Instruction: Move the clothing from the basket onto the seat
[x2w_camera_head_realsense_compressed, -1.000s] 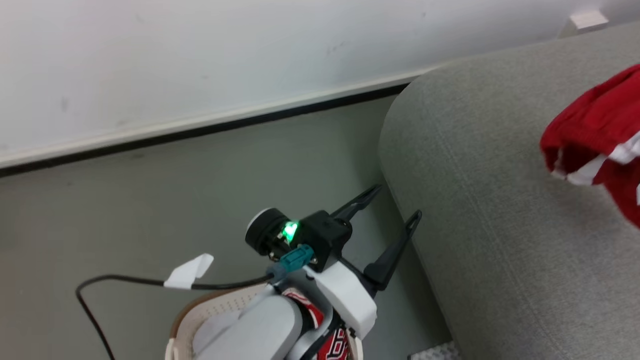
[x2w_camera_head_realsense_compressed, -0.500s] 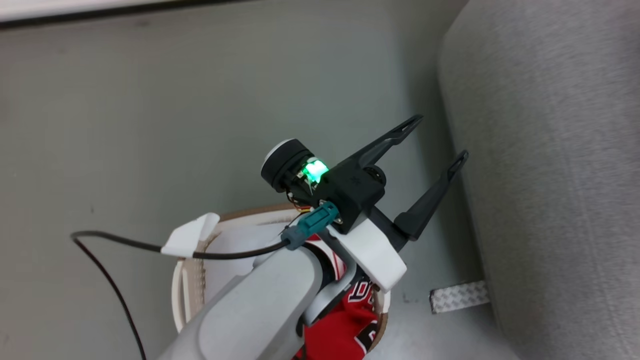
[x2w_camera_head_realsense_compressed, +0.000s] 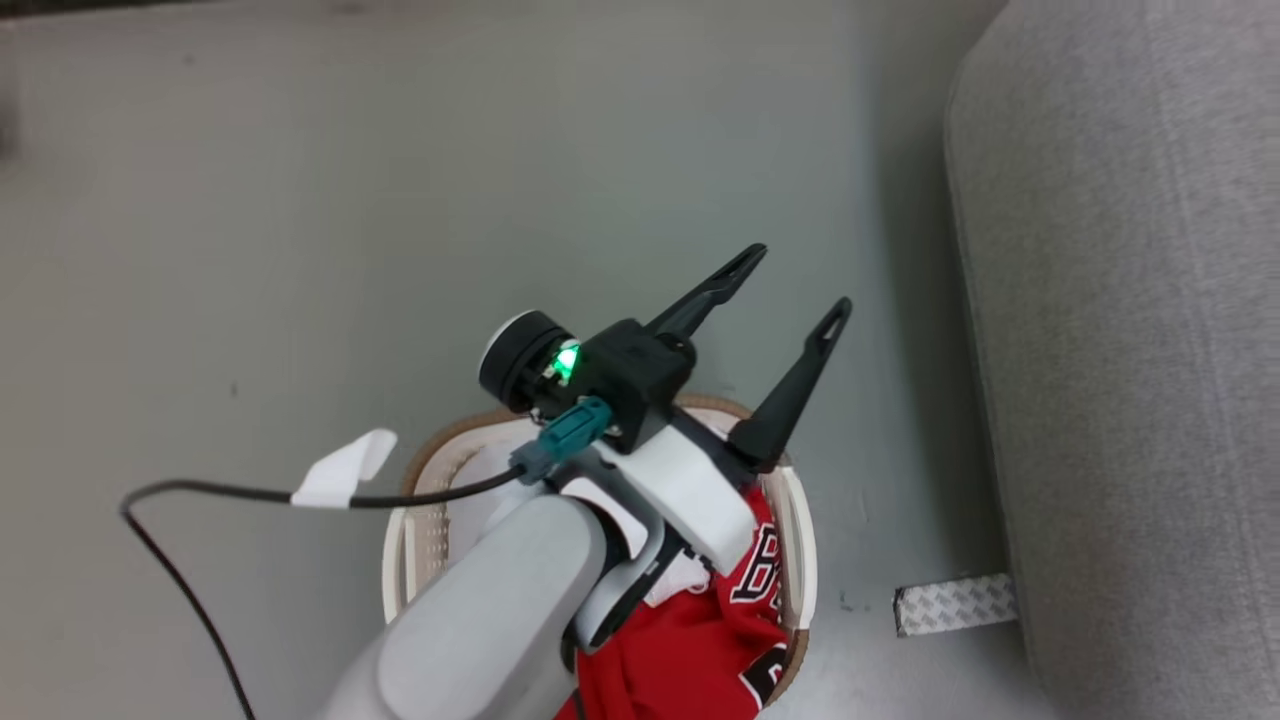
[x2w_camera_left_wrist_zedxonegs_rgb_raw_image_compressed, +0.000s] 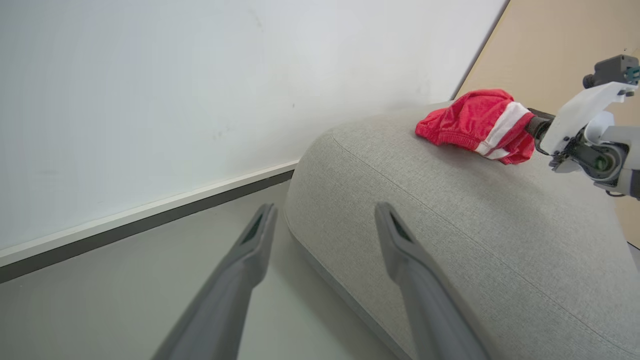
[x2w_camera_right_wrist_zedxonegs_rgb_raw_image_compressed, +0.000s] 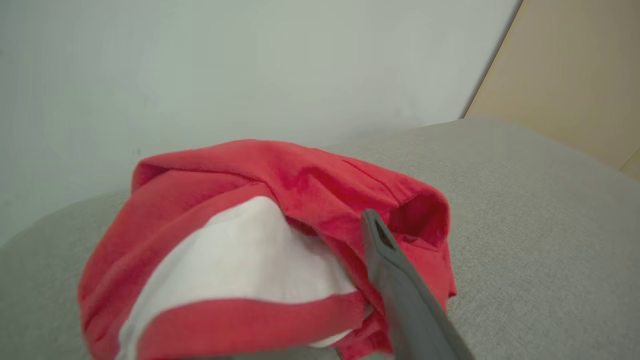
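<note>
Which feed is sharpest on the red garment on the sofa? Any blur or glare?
Head view: crisp, even light; the green lamp on the left wrist blooms a little. Left wrist view: sofa and red garment sharp, its own fingers blurred. Right wrist view: the garment looms close and soft. Trust the left wrist view.

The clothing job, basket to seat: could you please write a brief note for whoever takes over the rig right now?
Left pincer: open, empty, above the basket.
Right pincer: at the striped red garment on the seat. One finger lies against the cloth and the other is hidden, so the grip is unclear.
Done: that garment rests on the seat.
Left: the lettered red garment lies in the basket and needs moving over.
</note>
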